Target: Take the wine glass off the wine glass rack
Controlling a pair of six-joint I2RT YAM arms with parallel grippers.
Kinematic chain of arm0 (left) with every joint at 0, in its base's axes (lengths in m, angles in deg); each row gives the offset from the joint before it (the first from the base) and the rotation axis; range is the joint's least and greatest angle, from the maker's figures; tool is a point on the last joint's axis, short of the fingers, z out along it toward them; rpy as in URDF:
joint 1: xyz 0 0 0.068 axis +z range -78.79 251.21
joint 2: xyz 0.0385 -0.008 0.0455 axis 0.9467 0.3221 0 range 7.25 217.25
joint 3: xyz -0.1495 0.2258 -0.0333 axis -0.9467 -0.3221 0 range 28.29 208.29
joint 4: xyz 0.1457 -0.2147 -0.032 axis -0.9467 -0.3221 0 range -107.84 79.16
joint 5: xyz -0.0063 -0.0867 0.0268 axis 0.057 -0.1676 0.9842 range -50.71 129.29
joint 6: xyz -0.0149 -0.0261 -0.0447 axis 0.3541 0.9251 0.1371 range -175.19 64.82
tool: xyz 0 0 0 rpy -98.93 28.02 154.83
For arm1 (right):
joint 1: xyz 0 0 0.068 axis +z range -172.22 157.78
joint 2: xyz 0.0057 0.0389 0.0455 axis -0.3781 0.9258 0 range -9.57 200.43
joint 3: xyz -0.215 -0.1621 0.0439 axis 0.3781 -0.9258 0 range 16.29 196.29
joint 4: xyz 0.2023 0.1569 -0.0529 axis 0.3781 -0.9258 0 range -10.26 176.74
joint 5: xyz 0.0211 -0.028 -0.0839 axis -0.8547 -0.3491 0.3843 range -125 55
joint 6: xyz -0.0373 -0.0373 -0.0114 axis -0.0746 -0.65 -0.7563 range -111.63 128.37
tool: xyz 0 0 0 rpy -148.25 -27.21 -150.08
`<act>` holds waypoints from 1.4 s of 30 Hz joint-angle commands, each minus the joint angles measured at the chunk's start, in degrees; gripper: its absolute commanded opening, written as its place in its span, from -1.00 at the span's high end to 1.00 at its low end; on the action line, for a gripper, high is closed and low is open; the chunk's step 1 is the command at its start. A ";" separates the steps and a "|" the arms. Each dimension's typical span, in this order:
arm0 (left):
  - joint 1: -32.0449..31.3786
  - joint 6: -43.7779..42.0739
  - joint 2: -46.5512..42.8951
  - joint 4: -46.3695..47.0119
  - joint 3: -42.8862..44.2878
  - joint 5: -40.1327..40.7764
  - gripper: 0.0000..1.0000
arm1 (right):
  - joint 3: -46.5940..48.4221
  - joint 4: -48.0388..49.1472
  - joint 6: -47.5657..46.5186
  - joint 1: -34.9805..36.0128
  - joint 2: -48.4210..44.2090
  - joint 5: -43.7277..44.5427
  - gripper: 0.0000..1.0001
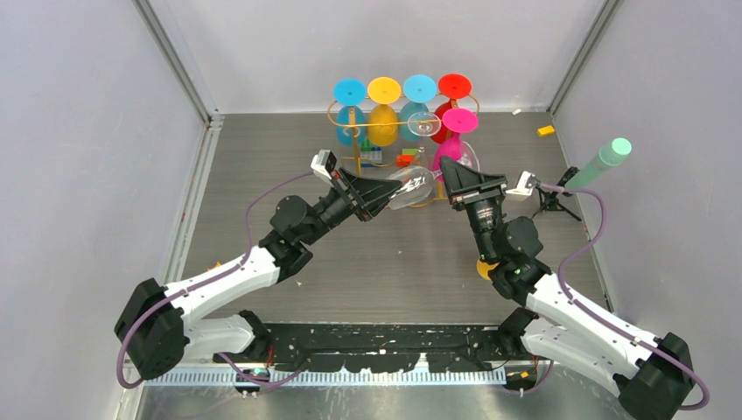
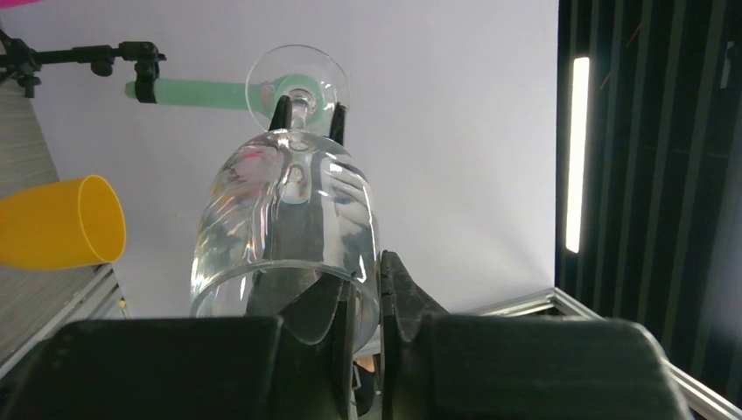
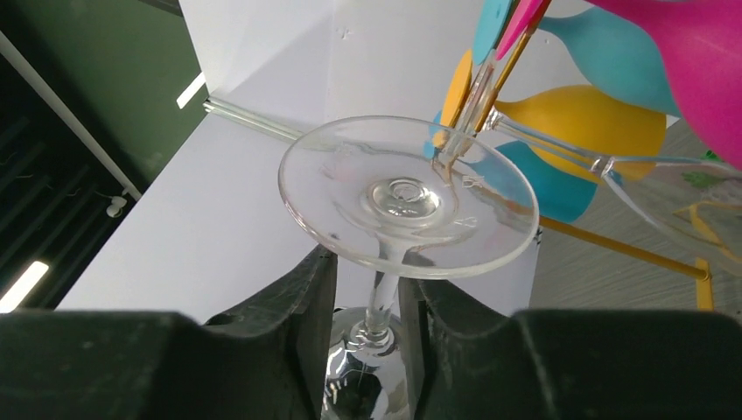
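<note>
Left fingers pinched on rim of clear wine glass, one inside bowl, one outside. Right fingers straddle thin stem below round foot, slight gap each side. Glass lies sideways at frame centre, just off gold wire rack. Rack hangs coloured glasses bowl-down.

Rack + 5 coloured glasses just behind wine glass
</note>
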 commanded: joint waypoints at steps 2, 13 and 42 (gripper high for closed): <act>-0.17 -4.66 -3.33 -1.87 0.03 3.13 1.00 | 0.18 1.64 -1.12 0.31 -2.43 -0.45 0.09; -0.18 -14.39 -10.36 -12.60 1.68 6.94 1.00 | 0.15 -6.39 2.43 0.31 -6.26 -2.31 -0.32; -10.39 -57.16 1.41 -82.82 37.08 12.72 1.00 | 18.22 -62.22 -17.00 0.31 -21.24 5.70 -0.30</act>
